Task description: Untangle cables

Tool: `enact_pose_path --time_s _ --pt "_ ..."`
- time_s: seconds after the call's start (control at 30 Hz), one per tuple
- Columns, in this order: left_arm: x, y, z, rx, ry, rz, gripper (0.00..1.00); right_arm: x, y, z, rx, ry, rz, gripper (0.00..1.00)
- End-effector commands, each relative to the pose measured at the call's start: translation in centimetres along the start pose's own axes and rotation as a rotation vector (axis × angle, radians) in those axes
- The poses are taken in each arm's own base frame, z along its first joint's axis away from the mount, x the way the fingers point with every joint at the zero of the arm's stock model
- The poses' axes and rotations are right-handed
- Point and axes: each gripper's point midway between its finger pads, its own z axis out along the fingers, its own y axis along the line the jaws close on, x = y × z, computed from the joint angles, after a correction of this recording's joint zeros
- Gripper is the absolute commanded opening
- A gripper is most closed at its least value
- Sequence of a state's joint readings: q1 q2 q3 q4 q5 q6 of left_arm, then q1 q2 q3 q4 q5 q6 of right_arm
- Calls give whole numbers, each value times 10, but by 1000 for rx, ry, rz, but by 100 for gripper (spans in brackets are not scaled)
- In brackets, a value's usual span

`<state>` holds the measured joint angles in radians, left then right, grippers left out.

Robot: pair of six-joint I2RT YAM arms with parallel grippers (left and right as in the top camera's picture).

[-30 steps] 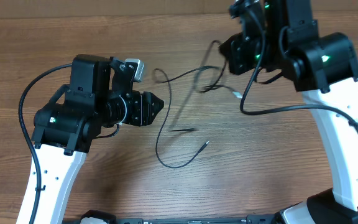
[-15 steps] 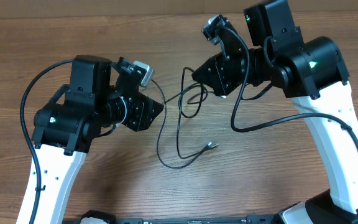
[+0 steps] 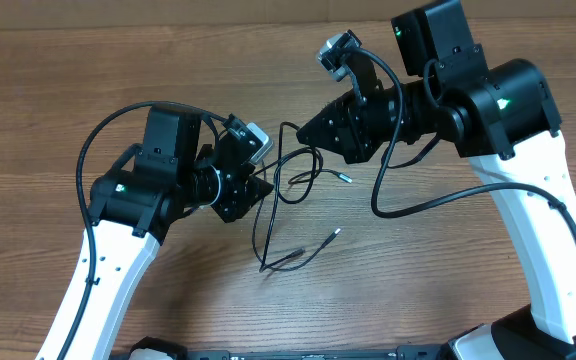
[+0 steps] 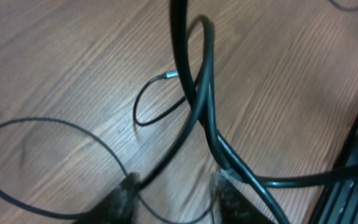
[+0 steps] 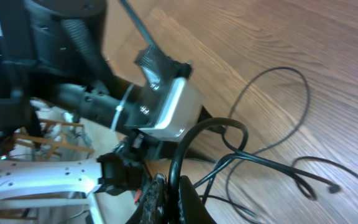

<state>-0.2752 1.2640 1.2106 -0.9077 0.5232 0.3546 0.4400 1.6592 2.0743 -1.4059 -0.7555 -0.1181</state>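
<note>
Wood-grain brown table (image 3: 88,80) bears loose, looping thin black cables (image 4: 199,99).

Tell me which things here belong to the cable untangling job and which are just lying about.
Part of the job:
- cables, thin black cords looped on the wood
- left gripper, jaws apart either side of a strand
- right gripper, shut on a strand

Just there:
- arm wiring, the thicker black leads fixed to the robot
- table
</note>
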Motion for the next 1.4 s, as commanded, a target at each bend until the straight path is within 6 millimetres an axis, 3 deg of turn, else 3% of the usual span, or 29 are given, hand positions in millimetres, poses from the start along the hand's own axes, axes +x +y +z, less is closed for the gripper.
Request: enact_pose_path --time_s 0.0,0.07,0.27,0.4,0.5,0.57,0.63,0.7,0.9,0.97,1.1,1.37 --pt "-6 -7 1 35 -29 49 13 -6 24 -14 -66 -44 -54 4" --pt "-6 -7 1 34 -31 50 5 -6 24 -14 -66 -43 -54 4" --pt "-4 -8 1 38 -21 33 5 -6 23 -14 -63 -45 -53 4" --pt "-5 -10 1 49 -27 36 22 -6 23 -14 -64 -45 -53 4" --pt "-5 -10 1 52 -28 35 28 -6 25 -14 -72 -45 -54 4" --pt "-5 -10 1 52 -28 35 25 -6 28 -14 -95 -46 -54 4" --pt "-5 -10 2 52 -28 35 11 -6 34 -15 -125 -47 -55 4" --pt "-3 -8 5 53 -28 35 6 -6 35 -15 -135 -47 -54 4" --pt "-2 -8 9 65 -27 31 4 -6 34 -15 -128 -47 -55 4" --pt "-3 -9 9 69 -29 30 4 -6 25 -14 -72 -46 -55 4" --pt "-3 -9 8 69 -30 14 4 -6 -13 -15 145 -38 -49 4" --pt "-5 -11 4 67 -39 -1 4 -12 -49 -25 366 -56 -57 4"
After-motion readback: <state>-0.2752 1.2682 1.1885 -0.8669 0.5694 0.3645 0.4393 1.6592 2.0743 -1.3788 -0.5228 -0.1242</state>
